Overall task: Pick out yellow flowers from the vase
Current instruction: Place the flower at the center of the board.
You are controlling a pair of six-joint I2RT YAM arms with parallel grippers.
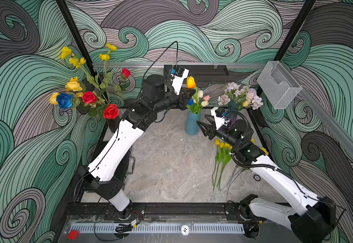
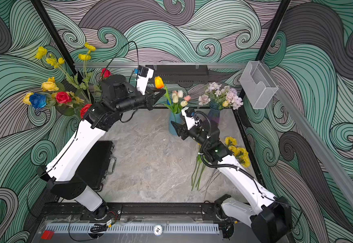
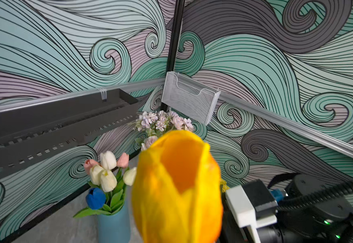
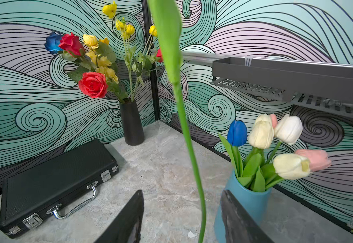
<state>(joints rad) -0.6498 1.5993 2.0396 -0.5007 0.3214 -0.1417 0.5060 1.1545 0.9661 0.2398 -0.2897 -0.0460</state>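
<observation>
Midway: pinches yellow tulip (image 1: 190,82) in clamped left tool (image 1: 189,92), straddles stem (image 4: 187,134) with empty half-open right tool (image 4: 182,192); picked yellows (image 1: 219,144) on right tabletop (image 1: 167,160), more in far-left black vase (image 4: 132,124).

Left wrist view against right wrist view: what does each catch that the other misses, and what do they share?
Left wrist only: the bloom of the yellow tulip close up, the lilac bouquet and the white mesh holder. Right wrist only: the tulip's green stem running down between the fingers of the open right gripper, the black vase of roses and the black case. Both: the blue vase of pale tulips and the grey shelf.
</observation>
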